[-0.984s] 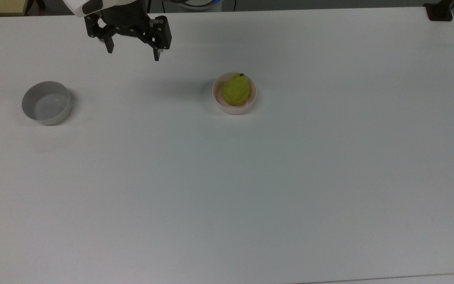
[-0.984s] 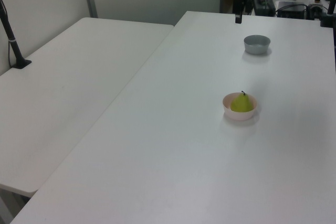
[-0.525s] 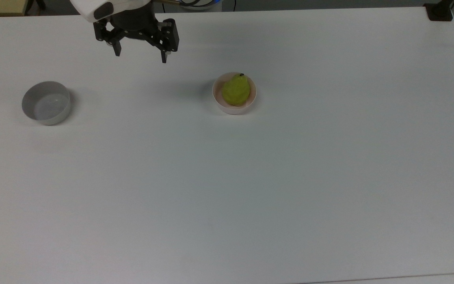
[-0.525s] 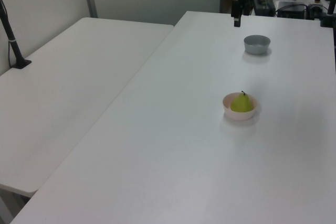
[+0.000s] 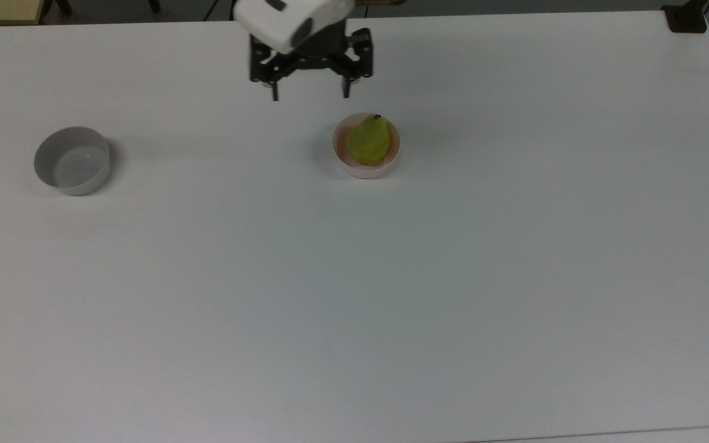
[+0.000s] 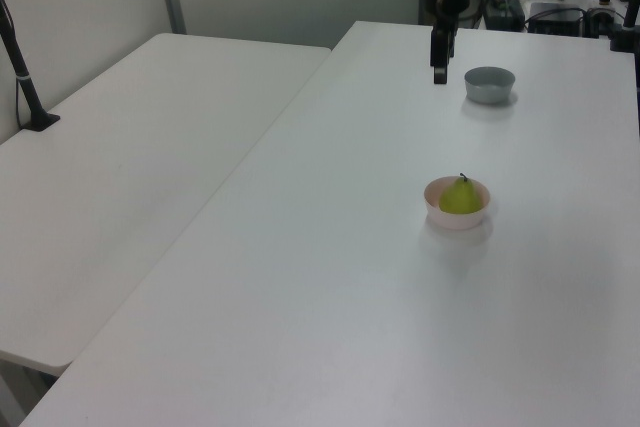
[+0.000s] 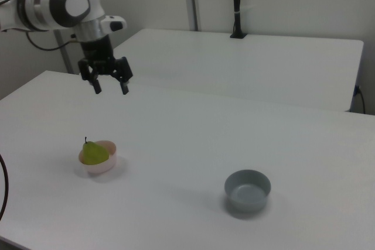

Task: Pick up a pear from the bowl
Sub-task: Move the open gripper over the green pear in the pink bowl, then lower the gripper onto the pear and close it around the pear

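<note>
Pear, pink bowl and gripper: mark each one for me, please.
pear (image 5: 367,141), top view, on the middle of its yellow-green body.
pink bowl (image 5: 364,170), top view, on its near rim.
gripper (image 5: 311,96), top view, midway between its open fingertips.

The hand (image 5: 311,96) hangs pointing down, its fingers spread apart.

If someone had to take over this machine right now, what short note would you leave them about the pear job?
Gripper: jaws open, empty, raised above the table, short of the pink bowl at the top view's upper left.
Pear: sitting in the pink bowl, stem end up, untouched.
Grey bowl: empty, far to the top view's left, not part of the job.
Done: nothing gripped yet.
Left: centre over the pear, descend, close, lift it out.
</note>
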